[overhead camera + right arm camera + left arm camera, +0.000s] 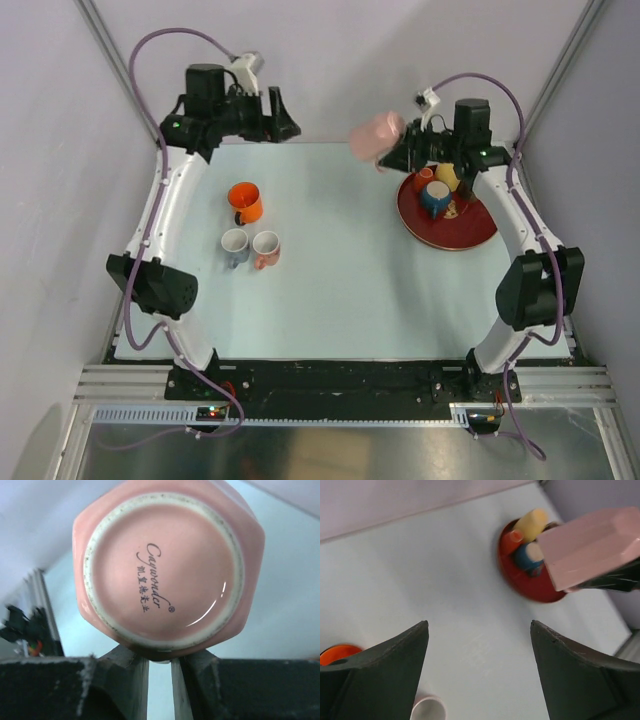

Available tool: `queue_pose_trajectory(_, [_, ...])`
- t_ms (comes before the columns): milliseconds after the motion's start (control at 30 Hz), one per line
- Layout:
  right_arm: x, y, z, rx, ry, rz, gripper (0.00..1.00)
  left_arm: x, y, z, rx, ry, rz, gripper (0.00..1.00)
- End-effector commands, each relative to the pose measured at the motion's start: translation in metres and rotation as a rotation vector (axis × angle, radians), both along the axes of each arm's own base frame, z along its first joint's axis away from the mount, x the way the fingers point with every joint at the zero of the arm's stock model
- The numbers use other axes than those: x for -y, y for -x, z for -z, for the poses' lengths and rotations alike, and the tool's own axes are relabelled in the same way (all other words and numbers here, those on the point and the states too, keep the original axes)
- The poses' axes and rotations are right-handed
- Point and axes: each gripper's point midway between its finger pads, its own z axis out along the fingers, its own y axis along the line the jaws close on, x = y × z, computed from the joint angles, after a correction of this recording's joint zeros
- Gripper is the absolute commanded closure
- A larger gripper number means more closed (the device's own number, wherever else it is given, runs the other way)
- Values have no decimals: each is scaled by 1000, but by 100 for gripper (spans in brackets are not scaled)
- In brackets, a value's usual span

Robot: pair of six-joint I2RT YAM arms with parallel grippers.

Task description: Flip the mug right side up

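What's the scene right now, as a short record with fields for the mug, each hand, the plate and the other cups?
pink mug: in the air above the table's far edge, base toward the right wrist camera
right hand: shut on pink mug
left hand: open, empty
red plate: holds orange cup, yellow cup, blue cup
table, left side: orange mug, whitish cup, pinkish cup, openings up
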Motion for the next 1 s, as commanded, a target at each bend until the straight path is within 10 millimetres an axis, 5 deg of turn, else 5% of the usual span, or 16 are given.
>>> queue_pose_trajectory(0, [-47, -7, -123, 187, -328, -130, 100, 32, 24, -54, -51, 341, 260, 14])
queue_pose_trajectory(200, [-86, 5, -137, 202, -382, -262, 100, 45, 36, -52, -158, 476, 413, 15])
queue_pose_trajectory(500, [-125, 4, -128, 163, -403, -298, 100, 57, 38, -71, -142, 556, 505, 28])
queue_pose_trajectory(667, [-144, 0, -107, 94, -396, -284, 99, 61, 43, -80, -119, 573, 531, 46])
queue_pose_trajectory(967, [-174, 12, -61, -15, -360, -321, 64, 61, 35, -87, -72, 622, 506, 88])
